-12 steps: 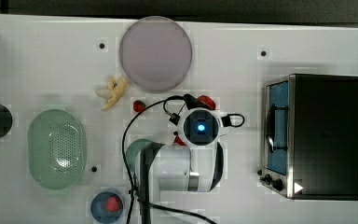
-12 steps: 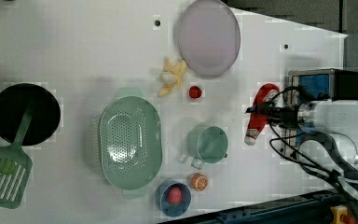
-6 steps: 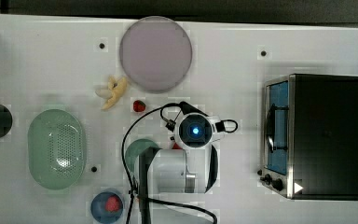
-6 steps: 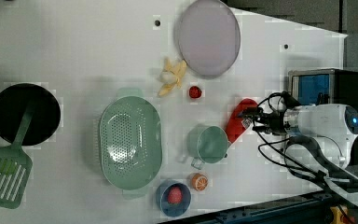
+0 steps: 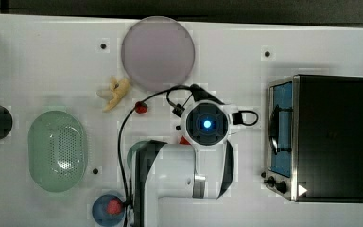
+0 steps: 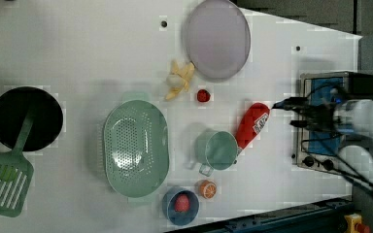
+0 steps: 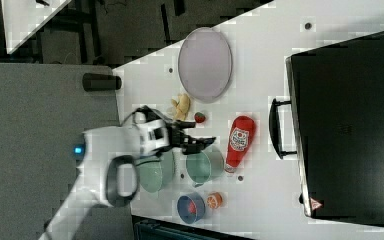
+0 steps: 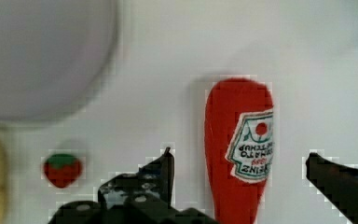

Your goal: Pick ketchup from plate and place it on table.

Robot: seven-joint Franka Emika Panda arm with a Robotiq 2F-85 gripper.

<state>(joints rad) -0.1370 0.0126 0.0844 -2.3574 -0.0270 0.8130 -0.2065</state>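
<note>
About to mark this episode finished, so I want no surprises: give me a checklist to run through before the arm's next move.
1. Ketchup off the plate: ok.
2. Ketchup lying on the table: ok, flat beside the green cup.
3. End effector open: ok, fingers apart either side of the bottle.
4. Fingers clear of the ketchup: ok, gaps show in the wrist view.
5. Bottle touching the cup: cannot tell.
6. Strawberry undisturbed: ok, apart from the bottle.
</note>
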